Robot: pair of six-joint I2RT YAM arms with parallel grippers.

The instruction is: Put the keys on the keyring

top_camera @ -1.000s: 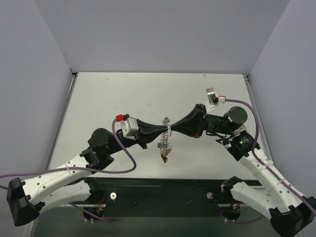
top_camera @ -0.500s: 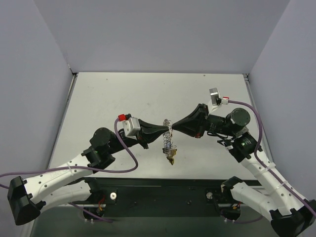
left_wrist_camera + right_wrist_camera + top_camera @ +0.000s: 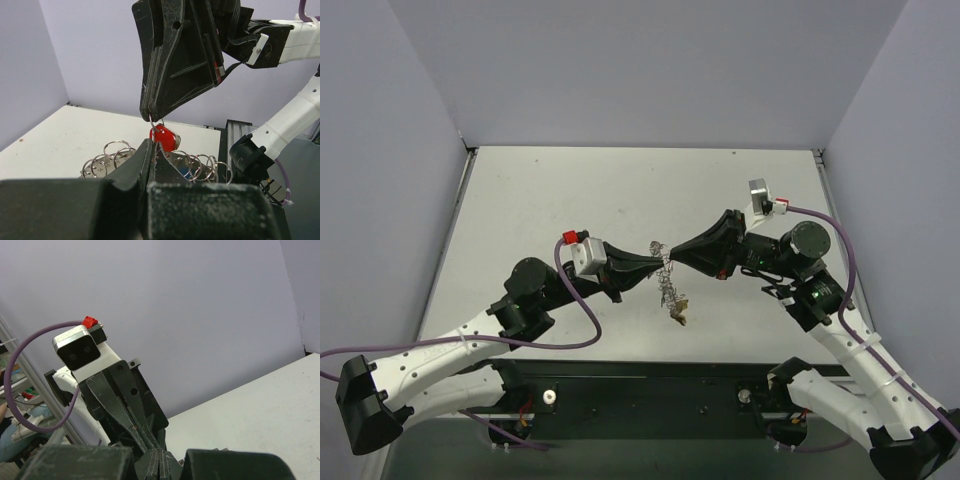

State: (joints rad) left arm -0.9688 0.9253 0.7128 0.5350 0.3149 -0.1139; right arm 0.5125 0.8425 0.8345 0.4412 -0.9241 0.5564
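The keyring, a thin silvery hoop of small coiled rings, hangs in the air between my two grippers with its gold-yellow tag at the bottom. My left gripper is shut on the hoop's top. In the left wrist view its closed tips pinch among the silver rings. A red-headed key stands just above them. My right gripper is shut, and its tip holds the thin wire loop of the red key. The other keys cannot be made out.
The white table lies below, with purple walls on three sides. A black rail runs along the near edge by the arm bases. Purple cables loop from both wrists.
Both gripper tips have shifted slightly right. The hanging hoop and its gold tag have swung to the right.
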